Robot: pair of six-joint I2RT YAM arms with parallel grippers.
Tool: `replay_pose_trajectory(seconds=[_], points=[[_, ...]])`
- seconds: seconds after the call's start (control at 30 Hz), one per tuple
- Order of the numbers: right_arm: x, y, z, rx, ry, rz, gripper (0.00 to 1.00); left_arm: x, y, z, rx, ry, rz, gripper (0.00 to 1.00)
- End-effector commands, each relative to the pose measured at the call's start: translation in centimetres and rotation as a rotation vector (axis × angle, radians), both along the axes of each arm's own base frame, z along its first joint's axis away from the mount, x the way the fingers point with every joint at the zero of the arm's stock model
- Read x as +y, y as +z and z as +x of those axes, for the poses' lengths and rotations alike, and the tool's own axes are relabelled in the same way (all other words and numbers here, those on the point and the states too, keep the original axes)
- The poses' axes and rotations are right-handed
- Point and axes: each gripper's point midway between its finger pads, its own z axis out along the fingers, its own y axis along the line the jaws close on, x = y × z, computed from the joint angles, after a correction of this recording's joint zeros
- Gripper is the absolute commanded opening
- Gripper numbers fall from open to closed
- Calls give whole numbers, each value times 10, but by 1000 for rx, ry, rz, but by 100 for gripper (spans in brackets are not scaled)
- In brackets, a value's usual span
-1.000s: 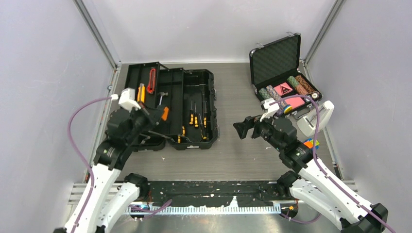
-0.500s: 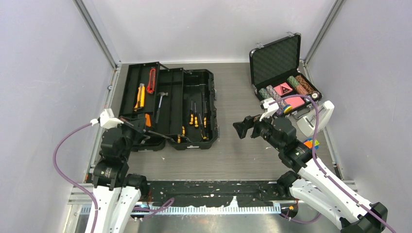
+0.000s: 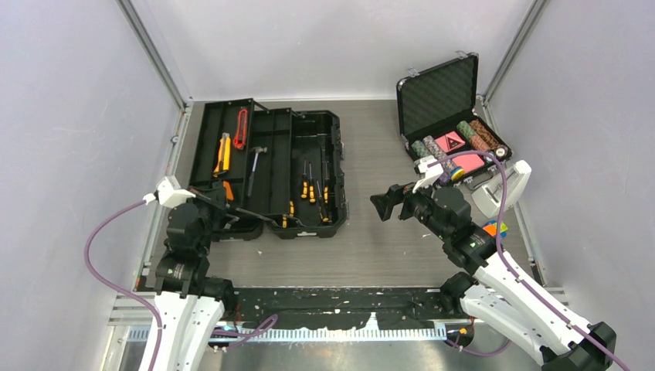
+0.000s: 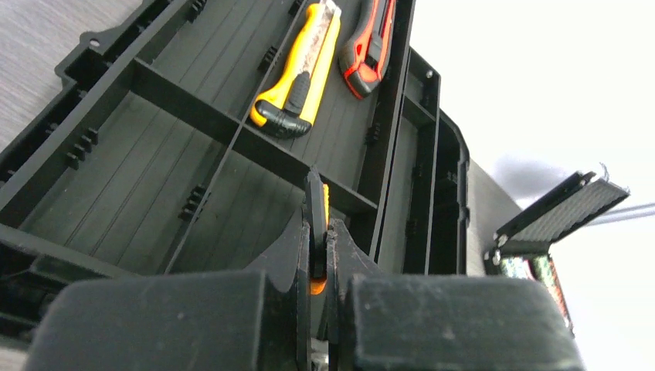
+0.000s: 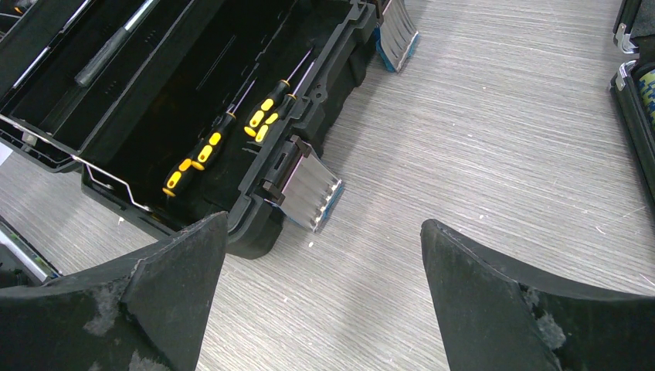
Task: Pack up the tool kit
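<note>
One toolbox, one chip case, one hammer, one yellow knife and one red knife.

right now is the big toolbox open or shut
Open. The toolbox lies spread flat with nothing covering it; screwdrivers, a hammer and a yellow knife show in its compartments.

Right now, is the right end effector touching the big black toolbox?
Apart. The top view shows bare table between the open right end effector and the toolbox's right wall.

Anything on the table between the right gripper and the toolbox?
No: only bare table separates the open right gripper from the toolbox, whose blue-edged latch juts toward it. Right wrist view shows this.
</note>
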Motion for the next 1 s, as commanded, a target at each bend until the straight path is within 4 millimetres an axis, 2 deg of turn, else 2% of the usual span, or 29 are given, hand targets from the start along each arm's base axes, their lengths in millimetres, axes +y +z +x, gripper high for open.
replay_pose_trajectory(seconds=[0.0,0.1,0.37,0.5,0.6,0.7,0.73,0.8,0.87,0.97], points=[[2,16,4,-46,2,22,100,-4,9,15,-62,-8,-30,0],[2,14,3,-41,0,28,100,-7,0,15,-33,-22,-35,0],[3,10,4,-31,-2,32,100,-16,-8,6,0,-56,-112,0],[11,11,3,-25,38,34,100,-21,-8,6,-21,-72,-173,0],[11,8,3,-17,40,37,100,-16,-11,4,3,-46,-156,2],[12,6,2,-12,41,43,100,-5,-18,1,43,9,-115,41],[11,7,2,-14,39,45,100,-1,-18,0,47,22,-95,51],[11,7,1,-18,39,46,100,5,-17,0,52,35,-42,65],[11,7,2,-17,40,42,100,11,-15,-2,68,53,7,75],[13,7,3,-11,45,37,100,22,-6,-5,87,81,95,84]])
